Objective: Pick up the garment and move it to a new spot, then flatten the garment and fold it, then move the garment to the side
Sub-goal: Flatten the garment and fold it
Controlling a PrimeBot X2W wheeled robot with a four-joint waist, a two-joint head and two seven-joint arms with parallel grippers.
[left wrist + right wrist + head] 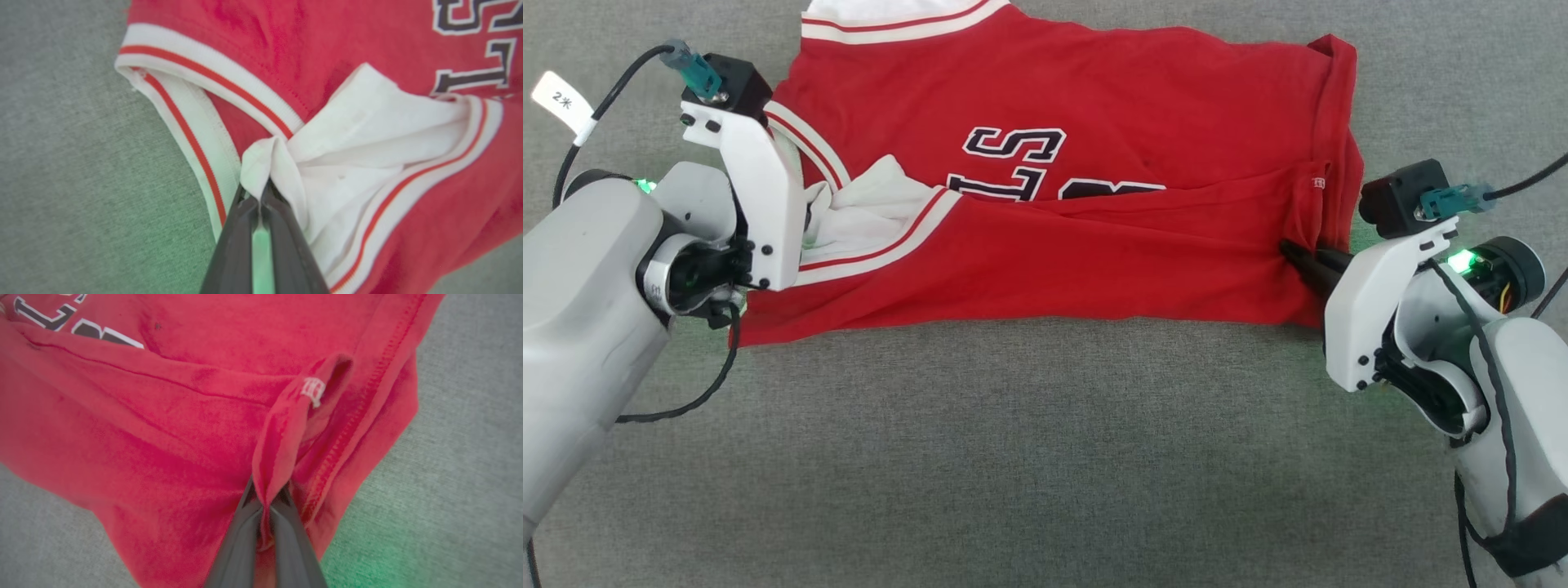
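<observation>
Red garment [1094,261], one, with left fingers [235,245] and right fingers [239,547], two pairs, tight on it

A grey, cloth-covered surface [1045,457] carries one thing: a red T-shirt [1094,261]. It lies crosswise toward the far edge, near half folded up over the lettering [1013,151] — white sleeve [866,204] bunched at the left.

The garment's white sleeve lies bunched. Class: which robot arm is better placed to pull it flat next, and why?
Left, probably: the left gripper is shut on the garment at that bunched white sleeve, while the right gripper pinches a red fold at the far, hem end.
</observation>
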